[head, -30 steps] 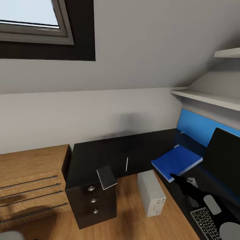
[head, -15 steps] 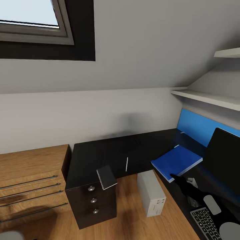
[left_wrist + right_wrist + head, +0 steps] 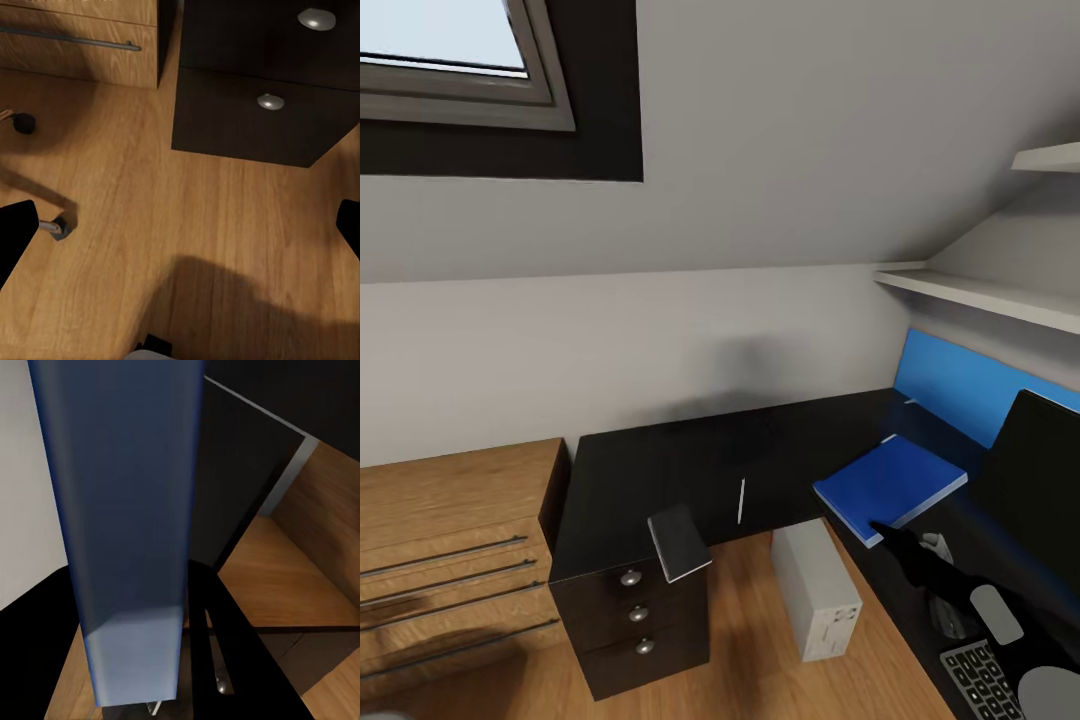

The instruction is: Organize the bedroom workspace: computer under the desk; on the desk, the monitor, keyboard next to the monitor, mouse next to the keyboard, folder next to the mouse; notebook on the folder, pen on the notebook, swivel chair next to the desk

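Above desk: folder (image 3: 890,487) long axis diagonal toward wall | right pincer (image 3: 885,530) clamps its near corner

The head view looks from high up, forward and down, into a corner where the long black L-shaped desk (image 3: 660,470) meets a grey wall under a sloped ceiling, taking in the whole corner from some way off. The left wrist view faces straight down at the wooden plank floor (image 3: 150,225) from fairly low; it shares with the head view the black drawers with round silver knobs (image 3: 262,105) and the low wooden shelving (image 3: 82,41). The right wrist view sits very close against the thin bright blue rectangular folder (image 3: 127,525), with the same desk's black top beyond it.
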Robot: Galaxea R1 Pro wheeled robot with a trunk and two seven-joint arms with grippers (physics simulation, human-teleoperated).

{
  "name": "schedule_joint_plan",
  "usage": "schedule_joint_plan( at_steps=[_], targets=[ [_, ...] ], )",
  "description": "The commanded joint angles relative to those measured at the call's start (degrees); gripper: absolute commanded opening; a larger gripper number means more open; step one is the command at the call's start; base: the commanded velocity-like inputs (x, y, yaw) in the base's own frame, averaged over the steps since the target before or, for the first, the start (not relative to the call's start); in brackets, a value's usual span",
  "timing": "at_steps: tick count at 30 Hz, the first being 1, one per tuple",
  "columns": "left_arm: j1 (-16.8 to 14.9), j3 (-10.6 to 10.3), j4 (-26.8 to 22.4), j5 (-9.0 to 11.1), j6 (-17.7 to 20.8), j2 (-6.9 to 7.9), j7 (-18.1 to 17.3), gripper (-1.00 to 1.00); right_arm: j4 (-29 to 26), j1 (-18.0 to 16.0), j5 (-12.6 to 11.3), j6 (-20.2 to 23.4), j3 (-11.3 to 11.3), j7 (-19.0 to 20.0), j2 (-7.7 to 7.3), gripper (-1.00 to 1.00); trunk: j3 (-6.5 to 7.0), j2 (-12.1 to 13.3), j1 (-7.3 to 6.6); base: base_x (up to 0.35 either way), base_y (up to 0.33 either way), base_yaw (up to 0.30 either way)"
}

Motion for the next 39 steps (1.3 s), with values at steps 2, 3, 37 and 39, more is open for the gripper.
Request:
schedule_joint_plan(
  at_steps=[2,3,37,39],
  targets=[
    [0.0,-0.1,0.0,0.4,-0.2,0.01,-0.2,1.00,0.0,-0.1,-0.2,0.4,-0.2,0.1,0.02,-1.00,-0.13,-0.1,0.04,0.008,0.000,0.000],
    [0.0,-0.1,0.0,0.4,-0.2,0.01,-0.2,1.00,0.0,-0.1,-0.2,0.4,-0.2,0.1,0.02,-1.00,-0.13,-0.1,0.04,0.005,0.000,0.000],
    [0.0,-0.1,0.0,0.4,-0.2,0.01,-0.2,1.00,1.3,-0.1,-2.2,1.0,-0.5,-7.4,-0.02,-1.00,-0.13,-0.1,0.04,0.034,0.000,0.000],
    [0.0,-0.1,0.0,0.4,-0.2,0.01,-0.2,1.00,2.1,-0.1,-2.4,1.0,-0.5,-7.4,-0.04,-1.00,-0.13,-0.1,0.04,0.000,0.000,0.000]
  ],
)
